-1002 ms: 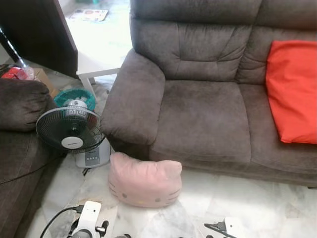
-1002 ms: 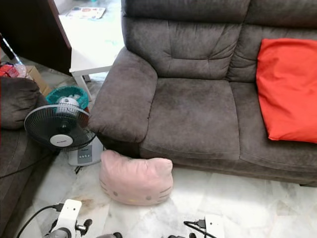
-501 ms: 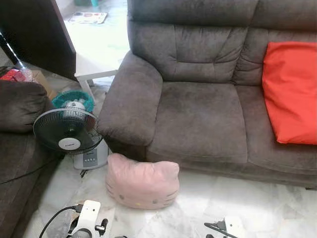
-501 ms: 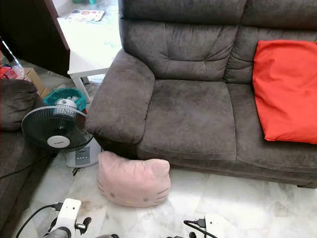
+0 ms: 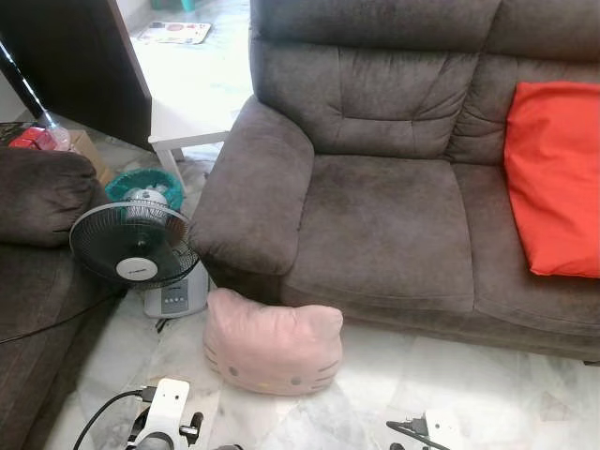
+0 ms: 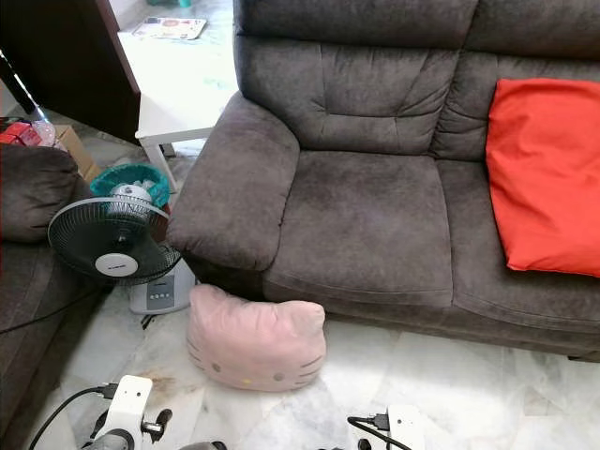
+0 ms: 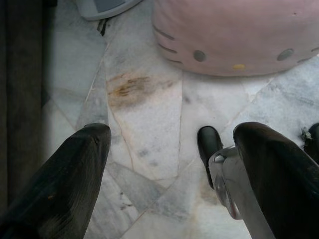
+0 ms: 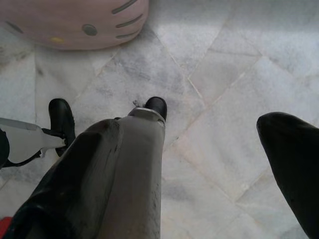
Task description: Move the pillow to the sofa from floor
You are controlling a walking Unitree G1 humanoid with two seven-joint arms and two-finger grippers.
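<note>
The view swung a little between the last 2 looks, the whole scene sliding together, so that was the head moving: the pink cat-face pillow (image 5: 273,340) sat where it had been, on the pale marble floor (image 6: 487,394) against the front of the grey-brown fabric sofa (image 5: 389,225), just beside the black standing fan (image 5: 134,246). The left gripper (image 7: 174,169) hung low over the tiles, fingers spread wide and holding nothing, pillow close ahead. The right gripper (image 8: 209,164) was spread and empty too. My read: approach not finished, grasp not yet begun
</note>
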